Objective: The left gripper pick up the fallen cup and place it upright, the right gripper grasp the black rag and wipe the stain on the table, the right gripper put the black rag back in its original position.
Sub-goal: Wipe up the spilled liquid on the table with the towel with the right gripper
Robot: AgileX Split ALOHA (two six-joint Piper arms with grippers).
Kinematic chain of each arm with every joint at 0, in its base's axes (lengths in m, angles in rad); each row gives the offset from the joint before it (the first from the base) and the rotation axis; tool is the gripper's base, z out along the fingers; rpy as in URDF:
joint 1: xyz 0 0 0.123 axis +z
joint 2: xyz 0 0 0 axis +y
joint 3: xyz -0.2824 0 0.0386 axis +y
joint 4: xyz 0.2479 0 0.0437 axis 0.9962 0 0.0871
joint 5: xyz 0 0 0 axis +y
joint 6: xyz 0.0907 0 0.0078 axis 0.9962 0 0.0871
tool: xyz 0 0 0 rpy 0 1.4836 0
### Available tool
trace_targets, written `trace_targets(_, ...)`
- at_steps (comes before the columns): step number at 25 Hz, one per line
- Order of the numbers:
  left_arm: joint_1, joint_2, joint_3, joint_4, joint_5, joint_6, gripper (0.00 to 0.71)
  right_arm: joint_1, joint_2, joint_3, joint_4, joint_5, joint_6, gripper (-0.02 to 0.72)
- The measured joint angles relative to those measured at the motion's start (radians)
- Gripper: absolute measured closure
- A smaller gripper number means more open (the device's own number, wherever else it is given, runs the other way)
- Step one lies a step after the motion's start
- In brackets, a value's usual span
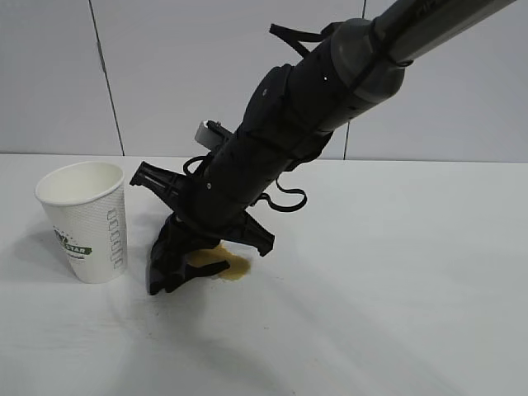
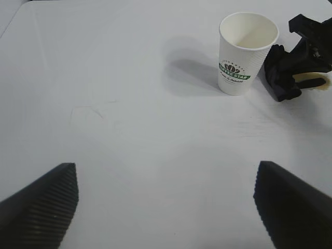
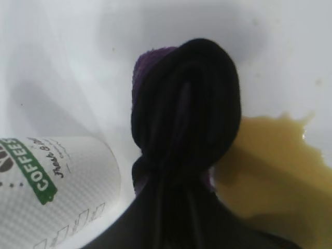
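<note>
Rag (image 3: 181, 129) clamped in right gripper (image 1: 177, 268) hides purple edge outside wrist view; left gripper (image 2: 166, 207) gapes.

Textured paper cup (image 1: 89, 219) — matte table (image 1: 396, 280), cloth rag (image 3: 181, 119).

Cup (image 1: 86, 221) upright; black rag (image 1: 175, 262) (bunched) touching stain (image 1: 233, 267).

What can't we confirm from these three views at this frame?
- Right gripper fingertips: exterior and right wrist views, wrapped in the black rag.
- Full extent of the stain: the rag covers one side; the right wrist view's edge cuts off the other.
- Cup print: cropped in the right wrist view, too small in the left wrist view.
- Left gripper: only its two open fingers show; its arm is out of every view.
</note>
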Motion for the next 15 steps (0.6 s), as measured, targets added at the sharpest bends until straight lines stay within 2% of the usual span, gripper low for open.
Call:
trace_targets(8, 0.0, 0.0, 0.0, 0.0, 0.0, 0.0, 0.051, -0.048, -0.011, -0.003, -0.061, 0.073, 0.0, 0.671)
trace_targets(15, 0.0, 0.0, 0.0, 0.0, 0.0, 0.0, 0.051, -0.109, -0.03, -0.003, -0.128, 0.185, 0.0, 0.672)
